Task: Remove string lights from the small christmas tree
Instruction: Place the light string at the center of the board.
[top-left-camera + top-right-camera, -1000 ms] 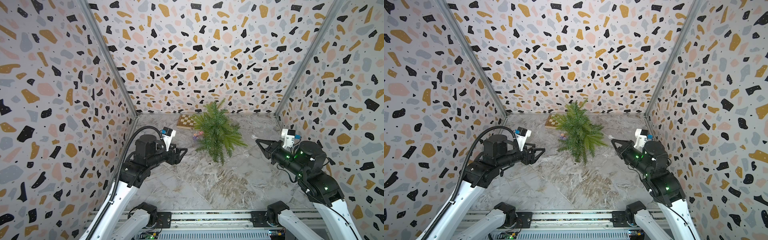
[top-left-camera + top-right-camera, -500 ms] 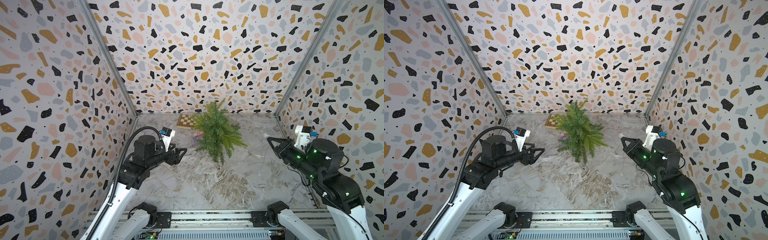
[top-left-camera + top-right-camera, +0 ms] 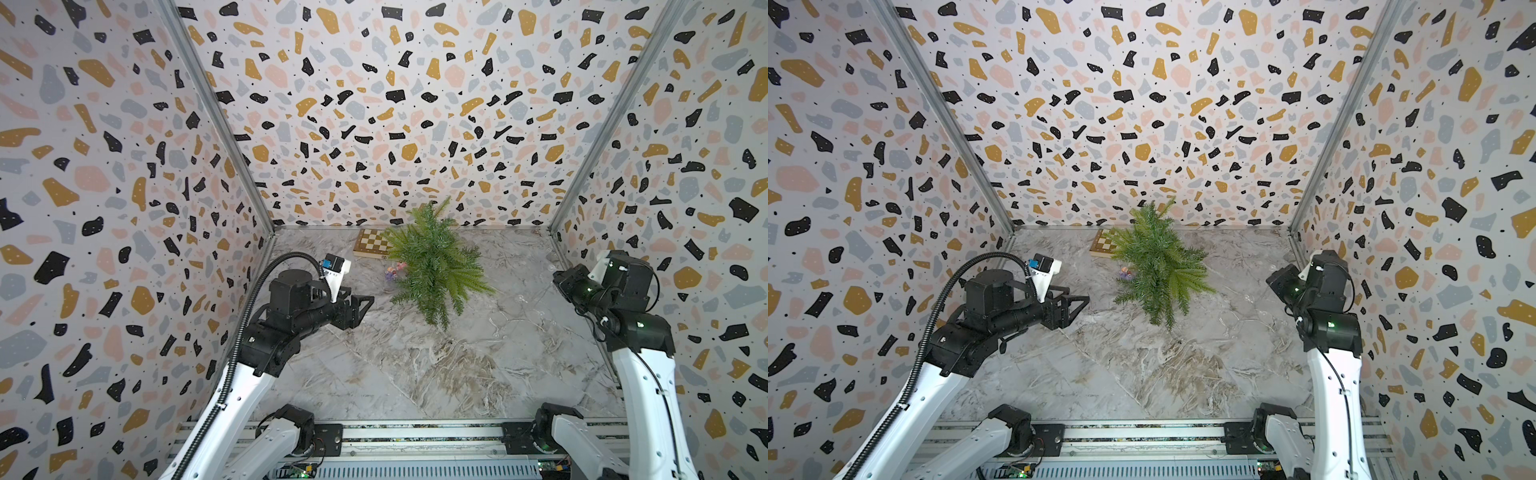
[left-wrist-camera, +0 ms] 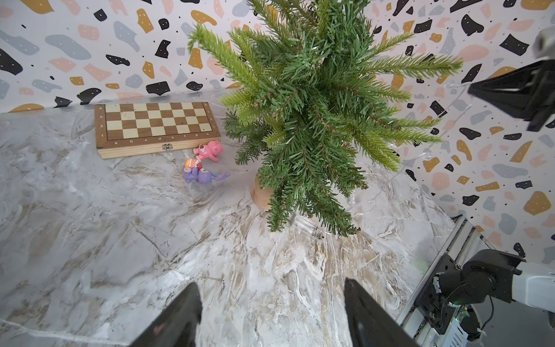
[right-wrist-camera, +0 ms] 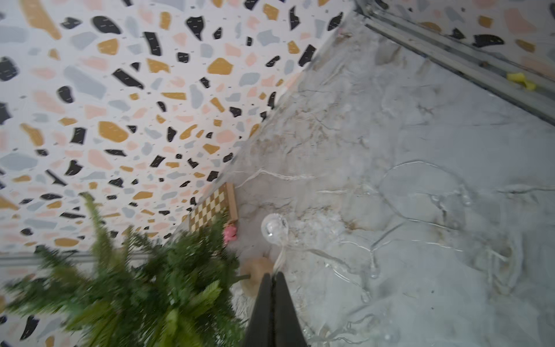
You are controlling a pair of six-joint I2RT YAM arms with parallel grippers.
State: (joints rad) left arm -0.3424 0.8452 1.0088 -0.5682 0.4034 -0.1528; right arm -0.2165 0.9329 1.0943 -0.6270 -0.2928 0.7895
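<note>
Looking outward from the near rail (image 3: 415,432), we see the left arm (image 3: 299,307) held over the bench (image 3: 415,374) to the left of the tree (image 3: 436,266) and well apart from it. Its jaws are spread with nothing between them, and in the left wrist view both fingers (image 4: 177,315) frame bare marble.

To the right of the tree, the right arm (image 3: 615,286) is raised near the side wall. Its jaws are pressed together, pinching the lights (image 5: 274,231). In the right wrist view the thin clear wire runs from a round bulb straight into the closed tips. From there the strand drops to the bench right of the tree and lies in loose loops, which show only faintly in both top views. Whether any of it lies on the branches we cannot tell.

A clear case (image 4: 306,226) rests on the bench under the tree's low branches, near its tan base (image 4: 261,195).

Just left of the base lie a purple toy (image 4: 201,176) and, behind it, a pink toy (image 4: 210,150). The pink toy is right beside the corner of the board (image 4: 156,126). The board lies flat behind and left of the tree, against the back wall (image 3: 395,104).
</note>
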